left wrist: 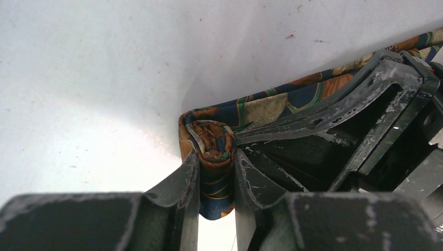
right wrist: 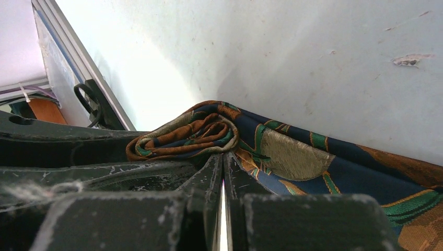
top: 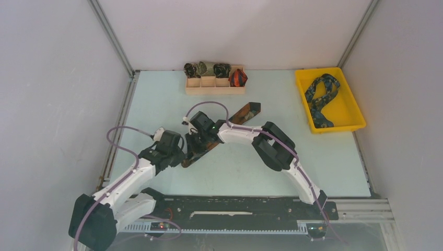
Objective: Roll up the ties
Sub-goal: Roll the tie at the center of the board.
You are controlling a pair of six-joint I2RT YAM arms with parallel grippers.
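One brown-orange-green printed fabric necktie (left wrist: pixel 271 107) lies mid pale surface (top: pixel 156 99), small roll begun at near end. Left end effector (left wrist: pixel 216 157) clamps roll; right end effector (right wrist: pixel 223 157) clenched at roll edge. Risk: coil springs open if left grip slackens.

Bright even light, glare on table (left wrist: pixel 99 151), fingers (left wrist: pixel 180 191) slightly blurred

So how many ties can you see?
6. Four rolled ties sit in the wooden box, one blue tie lies in the yellow tray, one brown tie on the table. Others may be hidden.
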